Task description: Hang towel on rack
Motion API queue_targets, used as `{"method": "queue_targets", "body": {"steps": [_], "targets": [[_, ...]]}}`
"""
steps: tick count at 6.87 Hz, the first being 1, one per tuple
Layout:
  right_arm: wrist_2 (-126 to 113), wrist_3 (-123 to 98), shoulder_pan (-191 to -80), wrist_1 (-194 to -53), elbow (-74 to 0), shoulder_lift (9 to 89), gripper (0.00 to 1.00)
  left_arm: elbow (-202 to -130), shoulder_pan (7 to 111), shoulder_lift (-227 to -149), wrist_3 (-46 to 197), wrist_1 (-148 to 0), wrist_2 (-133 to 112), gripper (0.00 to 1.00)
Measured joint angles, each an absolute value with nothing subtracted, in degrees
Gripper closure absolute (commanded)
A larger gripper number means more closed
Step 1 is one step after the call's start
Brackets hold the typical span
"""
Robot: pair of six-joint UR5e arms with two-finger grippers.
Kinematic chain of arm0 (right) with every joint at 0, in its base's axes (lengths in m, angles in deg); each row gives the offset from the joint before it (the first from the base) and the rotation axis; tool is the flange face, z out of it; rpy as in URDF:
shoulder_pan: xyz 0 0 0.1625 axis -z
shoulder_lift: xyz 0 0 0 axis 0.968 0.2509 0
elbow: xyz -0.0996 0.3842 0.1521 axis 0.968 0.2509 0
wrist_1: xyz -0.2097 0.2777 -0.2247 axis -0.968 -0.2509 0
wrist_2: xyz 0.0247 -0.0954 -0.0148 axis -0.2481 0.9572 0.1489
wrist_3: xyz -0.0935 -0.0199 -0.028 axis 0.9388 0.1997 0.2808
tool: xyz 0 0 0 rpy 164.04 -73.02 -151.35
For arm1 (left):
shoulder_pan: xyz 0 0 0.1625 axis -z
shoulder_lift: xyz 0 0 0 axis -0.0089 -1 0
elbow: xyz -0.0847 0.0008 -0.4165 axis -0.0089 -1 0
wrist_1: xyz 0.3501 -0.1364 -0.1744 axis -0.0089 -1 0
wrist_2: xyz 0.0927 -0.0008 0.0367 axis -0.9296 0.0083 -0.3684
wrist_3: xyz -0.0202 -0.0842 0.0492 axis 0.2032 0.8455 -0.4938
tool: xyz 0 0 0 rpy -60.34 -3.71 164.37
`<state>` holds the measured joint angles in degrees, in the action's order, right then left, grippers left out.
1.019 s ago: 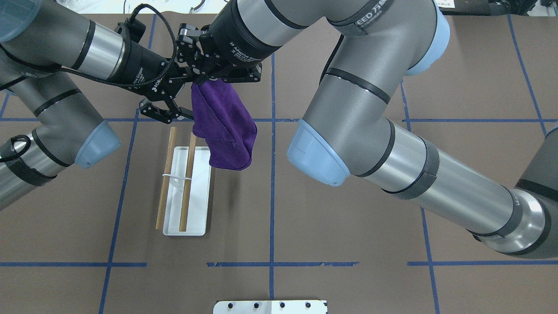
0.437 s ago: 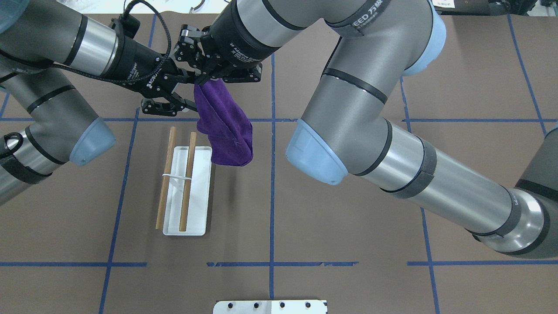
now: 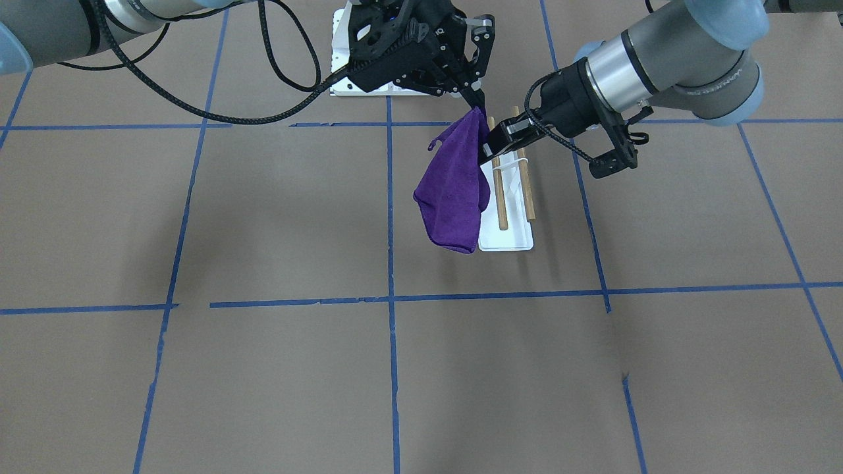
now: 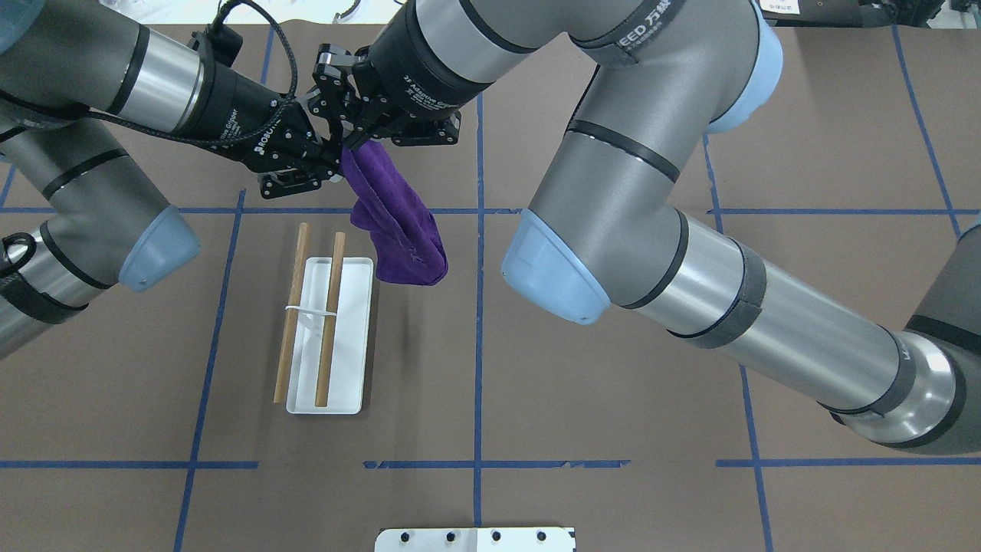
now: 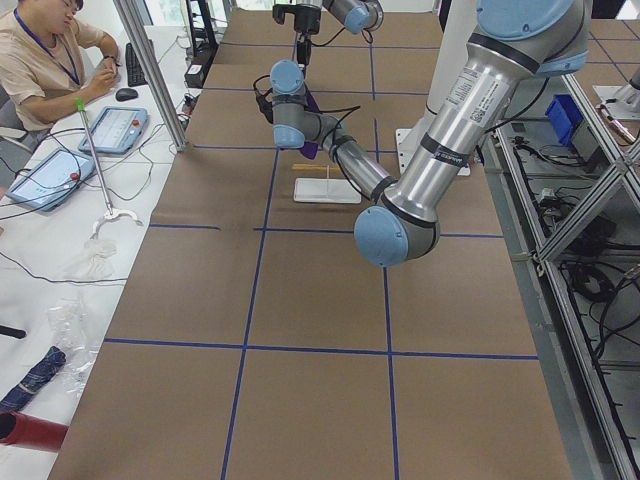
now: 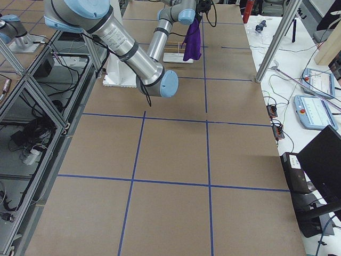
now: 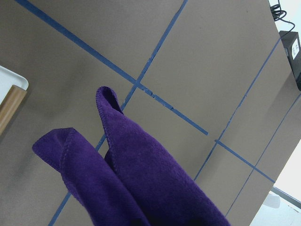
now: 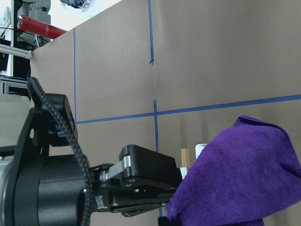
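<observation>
Dangling right of the rack's (image 4: 328, 345) far end, the towel (image 4: 398, 230) is pinched by left gripper (image 4: 339, 165) and right gripper (image 4: 352, 144).

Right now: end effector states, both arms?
Left end effector: closed on the towel, pinching its upper edge.
Right end effector: closed on the towel's top, which hangs below it beside the rack.

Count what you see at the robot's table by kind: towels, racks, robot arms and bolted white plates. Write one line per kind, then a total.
Purple towel: 1
Rack: 1
Robot arms, left arm and right arm: 2
Bolted white plate: 1
Total: 5
</observation>
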<state>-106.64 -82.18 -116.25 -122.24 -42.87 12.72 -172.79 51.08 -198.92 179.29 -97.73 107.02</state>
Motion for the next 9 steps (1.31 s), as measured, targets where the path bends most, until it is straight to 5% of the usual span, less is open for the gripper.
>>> {"method": "queue_targets", "body": {"steps": [1,2,6,9], "targets": [[-106.64,-82.18,-116.25,-122.24,-42.88,12.75,0.58,-172.81,51.16,-198.84,179.21,-97.74,106.97,1.0],[-106.64,-82.19,-116.25,-122.25,-42.92,12.8,0.01,-172.83,51.31,-198.78,179.12,-97.75,106.91,1.0],[-106.8,-81.88,-116.33,-122.08,-47.58,17.63,0.0,-173.59,51.83,-196.24,178.34,-98.35,106.91,1.0],[-106.65,-81.69,-116.67,-122.07,-53.25,24.28,0.0,-176.51,50.3,-184.74,177.66,-111.3,106.87,1.0]]}}
